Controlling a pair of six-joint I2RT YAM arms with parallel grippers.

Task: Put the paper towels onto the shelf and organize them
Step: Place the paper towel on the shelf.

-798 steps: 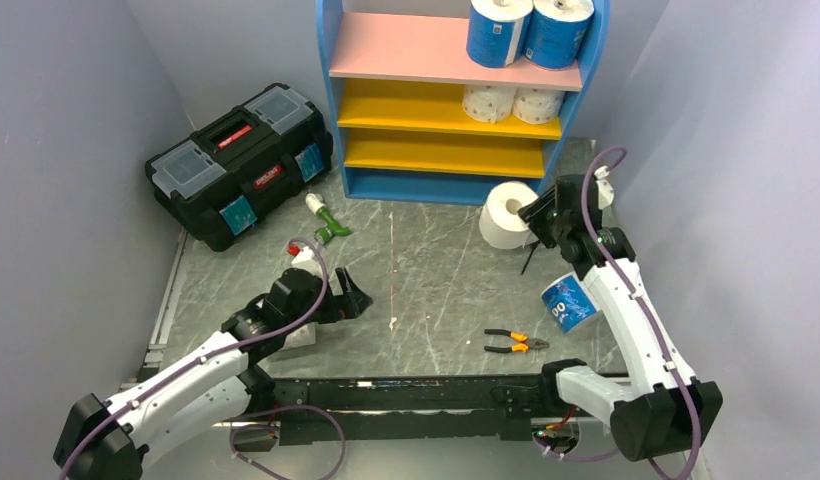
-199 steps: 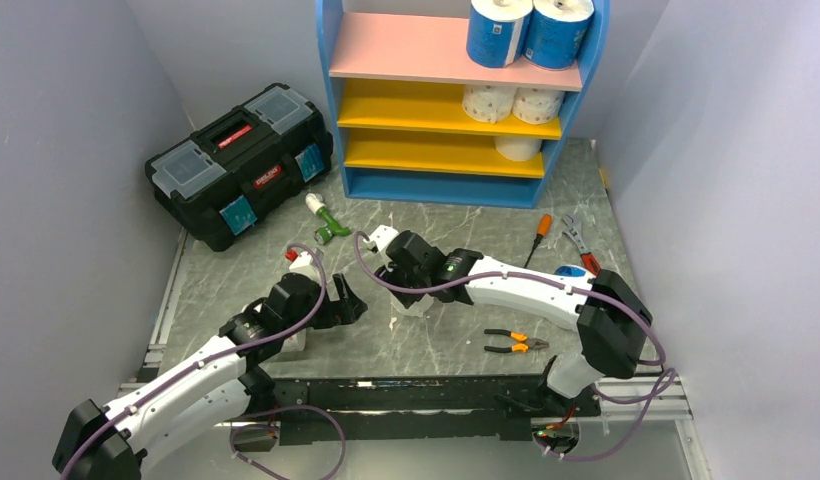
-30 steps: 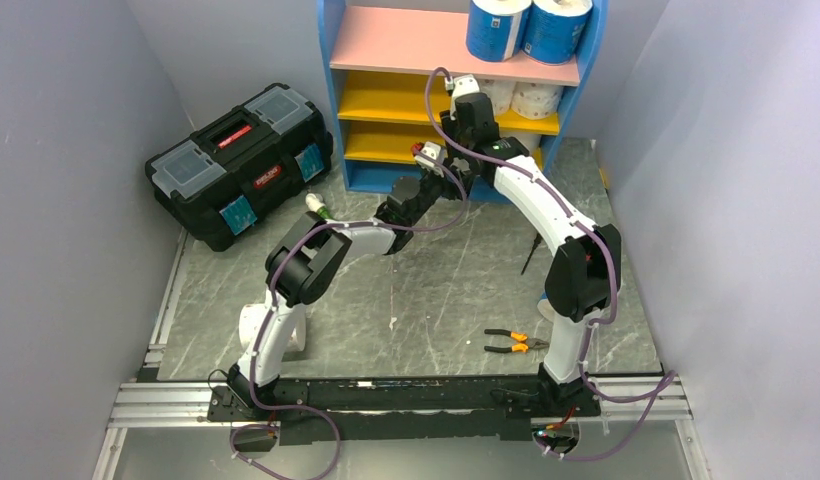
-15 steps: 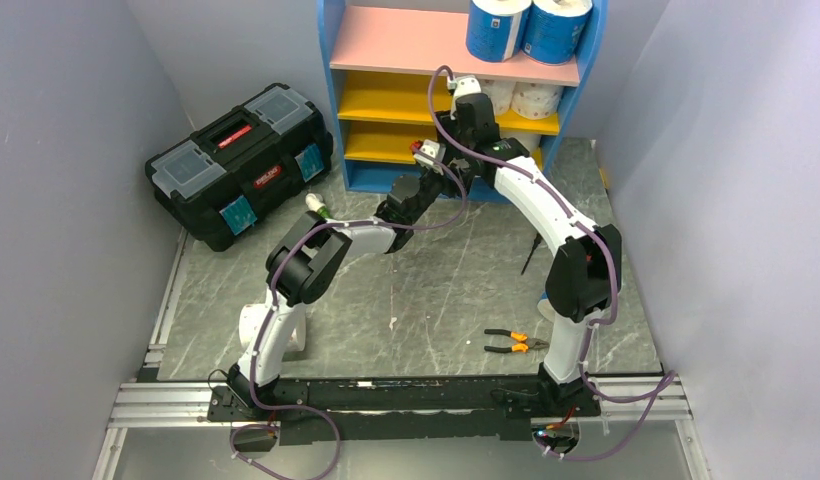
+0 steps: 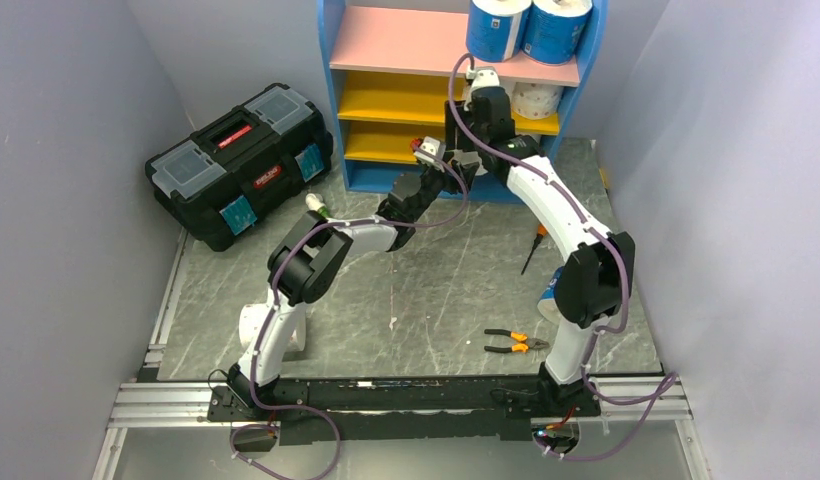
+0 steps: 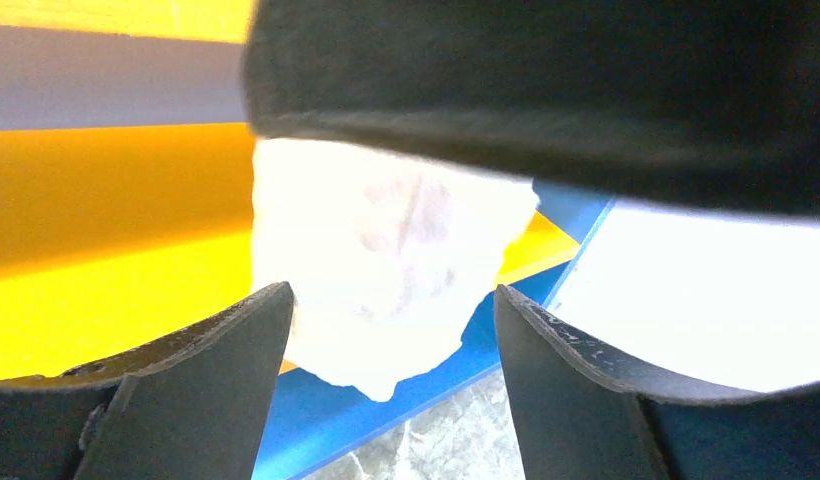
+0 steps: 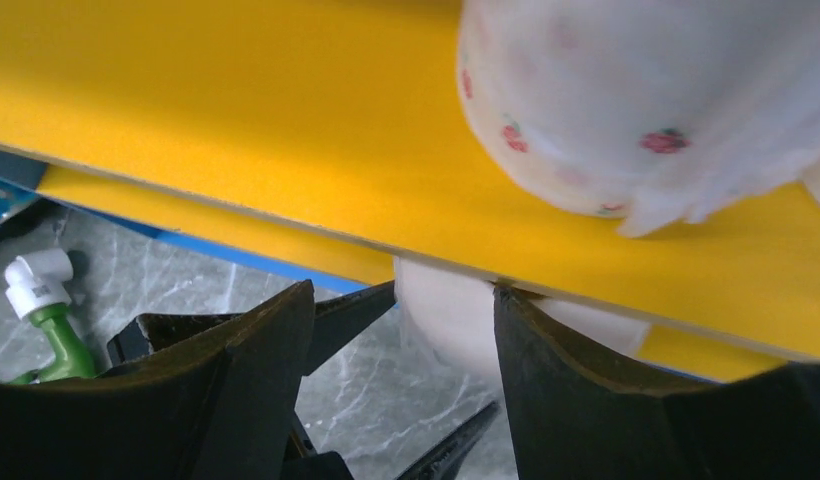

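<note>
**Top view.** Both arms reach into the shelf (image 5: 331, 110). Two blue-wrapped rolls (image 5: 498, 30) stand at the right end of the pink top board. A dotted roll (image 5: 538, 100) sits on the upper yellow board (image 5: 396, 100). The right gripper (image 5: 484, 100) is at the front of this board. The left gripper (image 5: 456, 168) is lower, at the lower yellow board (image 5: 406, 150). One more blue roll (image 5: 549, 298) lies on the table, partly behind the right arm, not yet shelved. The black toolbox (image 5: 241, 160) carries a red label with white letters, too small to read. The print on the blue wrappers is also not readable.

**Left wrist view.** A plain white roll (image 6: 386, 260) is near the middle of the lower yellow board, close to its front edge. Its near part lies between the fingertips (image 6: 276, 310). The fingers stand apart and seem to touch its sides, but I cannot tell whether they squeeze it or only frame it. A black body, probably the right arm, hangs close above.

**Right wrist view.** The fingers (image 7: 246, 380) are spread wide with the white roll between them, and this claw is opening. The dotted roll shows small red prints, but no words.

The step in hand is, I think, seating the white roll. It should go deeper, until its whole base rests on the board, and stay upright. The right arm would better lift away first, because the two arms are crowded here.
</note>
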